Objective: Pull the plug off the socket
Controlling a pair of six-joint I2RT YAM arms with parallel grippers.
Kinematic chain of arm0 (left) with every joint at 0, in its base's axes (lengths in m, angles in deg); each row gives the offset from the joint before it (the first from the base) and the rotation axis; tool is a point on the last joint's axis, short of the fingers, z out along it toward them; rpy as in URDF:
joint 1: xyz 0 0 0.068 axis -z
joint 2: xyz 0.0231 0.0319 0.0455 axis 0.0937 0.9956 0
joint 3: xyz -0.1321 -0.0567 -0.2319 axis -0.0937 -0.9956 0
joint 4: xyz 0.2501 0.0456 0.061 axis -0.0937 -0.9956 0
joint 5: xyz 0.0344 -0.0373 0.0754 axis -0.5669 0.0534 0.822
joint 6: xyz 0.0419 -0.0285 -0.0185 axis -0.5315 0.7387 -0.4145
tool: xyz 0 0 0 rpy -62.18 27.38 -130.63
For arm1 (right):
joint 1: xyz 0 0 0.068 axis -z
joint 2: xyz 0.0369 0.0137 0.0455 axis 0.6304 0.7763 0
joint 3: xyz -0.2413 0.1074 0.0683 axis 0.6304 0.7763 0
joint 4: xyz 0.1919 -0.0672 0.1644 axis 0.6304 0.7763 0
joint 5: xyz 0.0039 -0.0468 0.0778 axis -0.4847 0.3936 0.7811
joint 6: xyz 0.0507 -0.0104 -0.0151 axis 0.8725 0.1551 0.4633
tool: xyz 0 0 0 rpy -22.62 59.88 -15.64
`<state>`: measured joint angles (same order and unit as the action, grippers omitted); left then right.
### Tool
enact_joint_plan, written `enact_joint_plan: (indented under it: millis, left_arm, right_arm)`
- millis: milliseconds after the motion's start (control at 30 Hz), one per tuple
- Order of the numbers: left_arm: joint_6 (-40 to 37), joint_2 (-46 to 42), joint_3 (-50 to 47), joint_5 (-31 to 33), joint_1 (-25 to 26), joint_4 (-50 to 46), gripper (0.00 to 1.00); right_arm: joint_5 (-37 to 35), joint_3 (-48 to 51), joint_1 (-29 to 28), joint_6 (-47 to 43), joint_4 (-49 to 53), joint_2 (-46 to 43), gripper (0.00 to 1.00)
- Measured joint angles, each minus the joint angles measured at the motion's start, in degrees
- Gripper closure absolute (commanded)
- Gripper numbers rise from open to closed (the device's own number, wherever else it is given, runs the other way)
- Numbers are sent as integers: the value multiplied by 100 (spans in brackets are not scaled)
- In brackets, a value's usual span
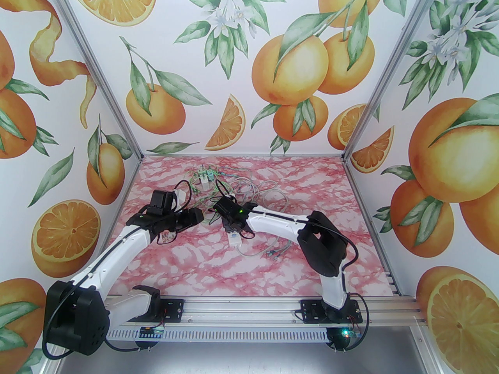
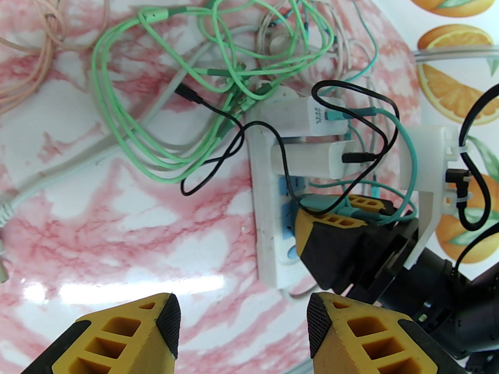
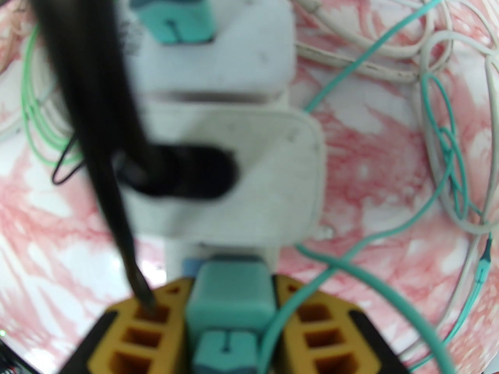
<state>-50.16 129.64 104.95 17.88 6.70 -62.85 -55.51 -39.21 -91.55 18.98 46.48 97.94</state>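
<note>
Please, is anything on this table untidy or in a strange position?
Yes. Green cables and a black cable lie tangled beside and over the white power strip. The black cable also seems to cross one finger of the right pincer, which is closed on the teal plug; it might snag during the pull.

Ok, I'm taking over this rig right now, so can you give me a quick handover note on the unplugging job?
Left hand: open, empty, hovering by the end of the power strip, not gripping it.
Right hand: closed on the teal plug, which looks seated in its socket on the strip.
Done: plug grasped.
Left: pull the plug out of the socket.
</note>
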Motion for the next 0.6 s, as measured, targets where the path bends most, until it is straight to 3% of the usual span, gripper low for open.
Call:
enact_joint_plan:
  millis: [400,600]
  left_arm:
    - [1003,883,-461,-166,1137,1572,57]
    - [1563,1587,-719,-275,1480,2518,55]
  right_arm:
    - [35,605,0,-107,48,-570,70]
    - [35,789,0,-74,-146,-581,70]
